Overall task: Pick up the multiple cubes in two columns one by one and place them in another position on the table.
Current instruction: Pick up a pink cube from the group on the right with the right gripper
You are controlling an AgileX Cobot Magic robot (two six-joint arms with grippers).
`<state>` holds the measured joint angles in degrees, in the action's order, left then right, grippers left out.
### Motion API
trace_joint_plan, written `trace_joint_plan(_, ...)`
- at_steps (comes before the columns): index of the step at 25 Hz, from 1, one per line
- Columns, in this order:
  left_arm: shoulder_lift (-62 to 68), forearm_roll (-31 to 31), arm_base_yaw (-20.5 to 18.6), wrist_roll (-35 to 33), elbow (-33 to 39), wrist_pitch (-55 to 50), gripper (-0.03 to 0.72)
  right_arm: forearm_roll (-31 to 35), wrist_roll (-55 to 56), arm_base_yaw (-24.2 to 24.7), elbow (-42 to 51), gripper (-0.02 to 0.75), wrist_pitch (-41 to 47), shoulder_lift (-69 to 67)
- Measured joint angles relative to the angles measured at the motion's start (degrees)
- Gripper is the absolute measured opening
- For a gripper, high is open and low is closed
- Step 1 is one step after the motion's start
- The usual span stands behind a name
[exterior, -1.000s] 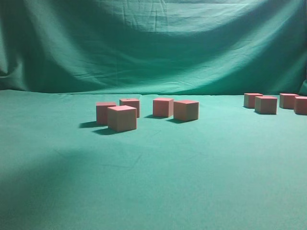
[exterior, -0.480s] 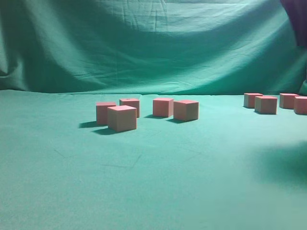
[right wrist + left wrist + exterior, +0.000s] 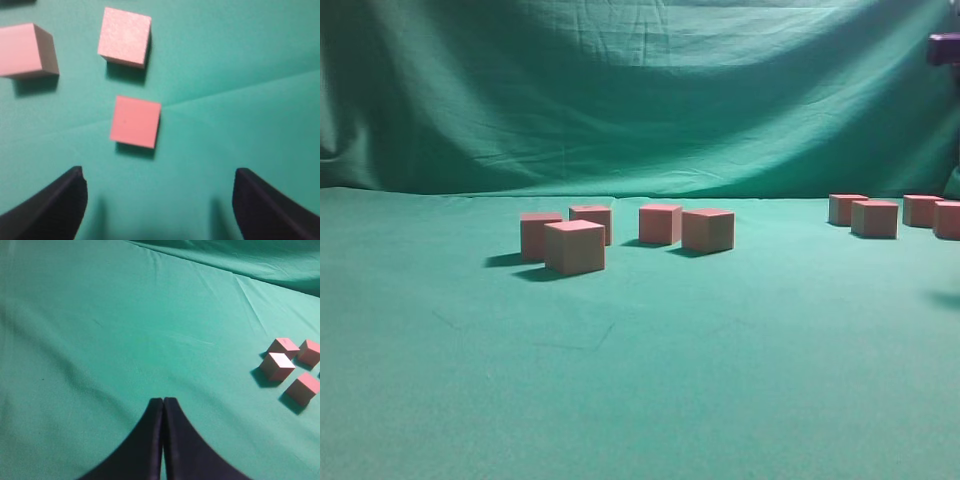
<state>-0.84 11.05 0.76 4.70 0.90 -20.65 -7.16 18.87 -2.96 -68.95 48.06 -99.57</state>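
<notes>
Several pinkish-red cubes stand on the green table (image 3: 640, 380). One group sits at centre left, its nearest cube (image 3: 574, 246) in front. A second group sits at the far right (image 3: 875, 218). My left gripper (image 3: 163, 401) is shut and empty above bare cloth; several cubes (image 3: 277, 366) lie off to its right. My right gripper (image 3: 157, 175) is open and empty above the cloth. A cube (image 3: 135, 122) lies just ahead of it, left of its midline, with two more (image 3: 124, 36) beyond. Only a dark bit of the right arm (image 3: 944, 48) shows in the exterior view.
A draped green cloth backdrop (image 3: 640, 90) closes off the far side of the table. A shadow (image 3: 945, 299) lies on the cloth at the right edge, in front of the right group of cubes.
A shadow at the front left has gone. The right arm came in at the top right and its shadow on the table shrank toward the right edge. The cubes have not moved.
</notes>
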Motion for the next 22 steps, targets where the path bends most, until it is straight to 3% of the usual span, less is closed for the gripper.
trace_joint_plan(4, 0.00, 0.00, 0.00, 0.00, 0.00, 0.00, 0.000, 0.00, 0.04, 0.00, 0.00, 0.543, -3.06, -3.27)
trace_joint_plan(16, 0.00, 0.00, 0.00, 0.00, 0.00, 0.00, 0.000, 0.09, 0.04, 0.00, 0.00, 0.559, -9.23, -9.79)
trace_joint_plan(18, 0.00, 0.00, 0.00, 0.00, 0.00, 0.00, 0.000, 0.09, 0.04, 0.00, 0.00, 0.488, -9.61, -9.89)
trace_joint_plan(19, 0.00, 0.00, 0.00, 0.00, 0.00, 0.00, 0.000, 0.09, 0.04, 0.00, 0.00, 0.498, -9.74, -9.89)
trace_joint_plan(22, 0.00, 0.00, 0.00, 0.00, 0.00, 0.00, 0.000, -0.02, 0.04, 0.00, 0.00, 0.351, -9.97, -9.89)
